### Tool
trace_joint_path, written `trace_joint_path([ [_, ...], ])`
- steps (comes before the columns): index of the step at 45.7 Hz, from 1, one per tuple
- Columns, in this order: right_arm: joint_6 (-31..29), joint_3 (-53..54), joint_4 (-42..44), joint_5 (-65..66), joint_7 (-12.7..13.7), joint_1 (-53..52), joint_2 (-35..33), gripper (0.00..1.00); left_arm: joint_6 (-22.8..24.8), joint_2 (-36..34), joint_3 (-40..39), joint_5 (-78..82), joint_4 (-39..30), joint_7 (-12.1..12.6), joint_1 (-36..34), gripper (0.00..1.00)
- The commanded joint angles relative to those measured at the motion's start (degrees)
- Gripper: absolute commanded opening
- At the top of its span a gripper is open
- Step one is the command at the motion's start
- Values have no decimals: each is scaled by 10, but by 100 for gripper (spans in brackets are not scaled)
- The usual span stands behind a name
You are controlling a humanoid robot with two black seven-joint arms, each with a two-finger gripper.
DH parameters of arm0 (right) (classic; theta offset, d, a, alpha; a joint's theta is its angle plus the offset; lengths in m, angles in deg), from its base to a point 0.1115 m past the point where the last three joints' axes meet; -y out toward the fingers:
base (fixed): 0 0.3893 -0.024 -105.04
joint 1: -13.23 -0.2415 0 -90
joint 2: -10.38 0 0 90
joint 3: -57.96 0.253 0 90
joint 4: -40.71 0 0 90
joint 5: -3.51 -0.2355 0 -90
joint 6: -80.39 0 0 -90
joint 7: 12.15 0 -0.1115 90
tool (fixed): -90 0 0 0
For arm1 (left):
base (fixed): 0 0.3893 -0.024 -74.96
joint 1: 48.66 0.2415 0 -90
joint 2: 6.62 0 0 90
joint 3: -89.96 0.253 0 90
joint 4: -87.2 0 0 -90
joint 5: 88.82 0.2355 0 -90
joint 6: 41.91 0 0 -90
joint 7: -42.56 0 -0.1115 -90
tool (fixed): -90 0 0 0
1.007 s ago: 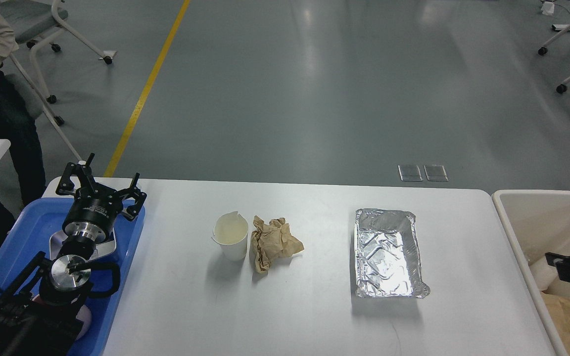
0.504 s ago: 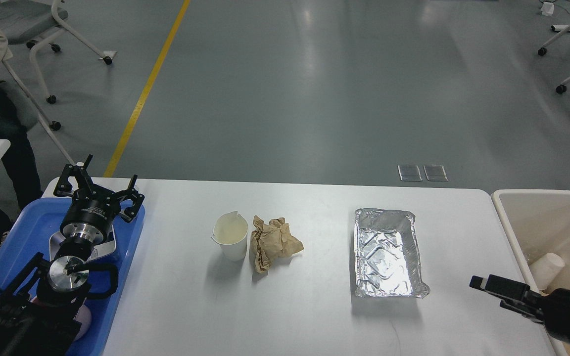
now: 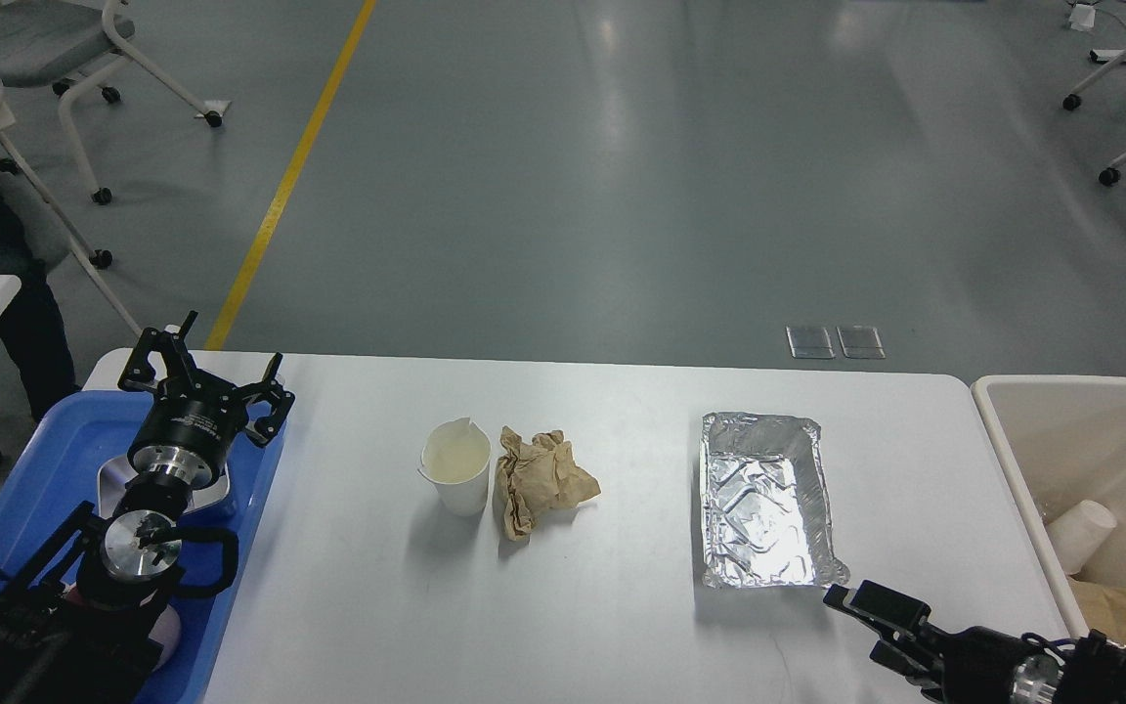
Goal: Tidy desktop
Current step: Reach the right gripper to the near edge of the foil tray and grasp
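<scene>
Now | beige bin: paper cup | left claw wide | right claw state unclear

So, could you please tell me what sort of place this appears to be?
Probably a robotics lab or test hall: a grey polished floor marked with a yellow painted line, wheeled office chairs, and a white rectangular desktop staged with throwaway litter.

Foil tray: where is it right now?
Head view: the foil tray sits right of centre on the desktop, between the crumpled brown paper and the beige bin.
</scene>
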Motion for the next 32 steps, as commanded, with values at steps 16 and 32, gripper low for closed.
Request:
trace_joint_path([
  [16, 28, 24, 40, -98, 26, -20, 74, 100, -1, 0, 8, 0, 0, 0, 0, 96],
  [32, 43, 16, 58, -101, 36, -44, 122, 100, -1, 0, 8, 0, 0, 0, 0, 96],
])
